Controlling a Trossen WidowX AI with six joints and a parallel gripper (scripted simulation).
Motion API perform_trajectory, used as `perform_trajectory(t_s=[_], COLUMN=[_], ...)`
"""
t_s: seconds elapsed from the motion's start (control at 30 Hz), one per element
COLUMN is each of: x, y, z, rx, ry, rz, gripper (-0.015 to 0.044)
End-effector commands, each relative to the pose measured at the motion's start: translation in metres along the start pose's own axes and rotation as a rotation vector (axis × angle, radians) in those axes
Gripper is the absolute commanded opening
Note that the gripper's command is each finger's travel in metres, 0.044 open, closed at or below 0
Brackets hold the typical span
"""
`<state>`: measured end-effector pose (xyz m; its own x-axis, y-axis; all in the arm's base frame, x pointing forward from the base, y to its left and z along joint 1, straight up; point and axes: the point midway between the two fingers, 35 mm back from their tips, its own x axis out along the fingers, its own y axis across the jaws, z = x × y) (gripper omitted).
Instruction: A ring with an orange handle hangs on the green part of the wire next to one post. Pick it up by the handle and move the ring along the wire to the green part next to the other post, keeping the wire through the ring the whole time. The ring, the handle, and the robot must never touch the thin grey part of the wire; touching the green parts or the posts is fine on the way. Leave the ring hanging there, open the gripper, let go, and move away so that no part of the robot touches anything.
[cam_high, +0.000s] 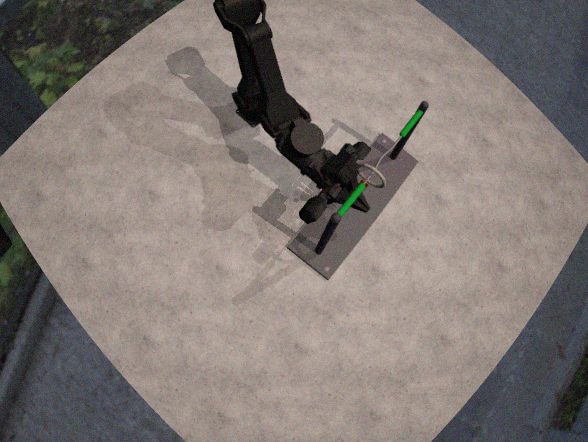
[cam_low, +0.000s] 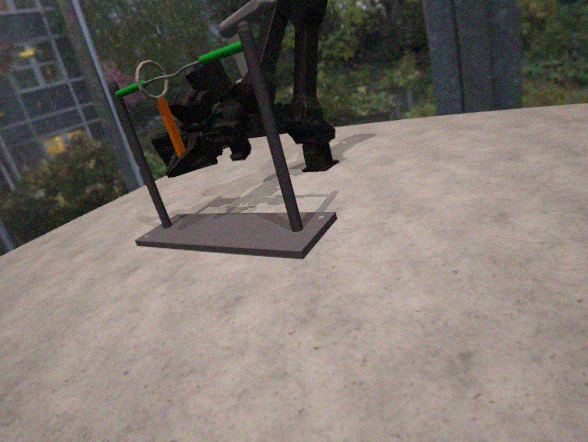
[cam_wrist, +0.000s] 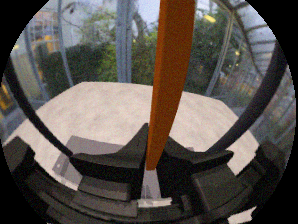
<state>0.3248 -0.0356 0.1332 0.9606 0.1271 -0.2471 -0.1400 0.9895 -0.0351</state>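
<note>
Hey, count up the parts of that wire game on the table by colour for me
Green wire sleeves: 2
Dark upright posts: 2
Grey flat base plate: 1
Thin grey wire: 1
Pale metal ring: 1
Orange handle, gripped in the tool: 1
Total: 8

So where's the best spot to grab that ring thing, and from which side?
By the lower end of the orange handle, from the arm's side, as the gripper holds it now. The handle hangs beneath the ring, so fingers there stay away from the thin grey wire.
</note>
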Motion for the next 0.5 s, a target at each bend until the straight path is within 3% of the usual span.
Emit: perform_trajectory(t_s=[0.0, 0.47], x=[-0.001, -0.0011], y=[0.0027, 0.0099], z=[0.0002, -0.0002], rx=[-0.021, -0.08], ry=[-0.002, -0.003], rz=[0.011, 0.051], gripper=[-0.015, -0.015])
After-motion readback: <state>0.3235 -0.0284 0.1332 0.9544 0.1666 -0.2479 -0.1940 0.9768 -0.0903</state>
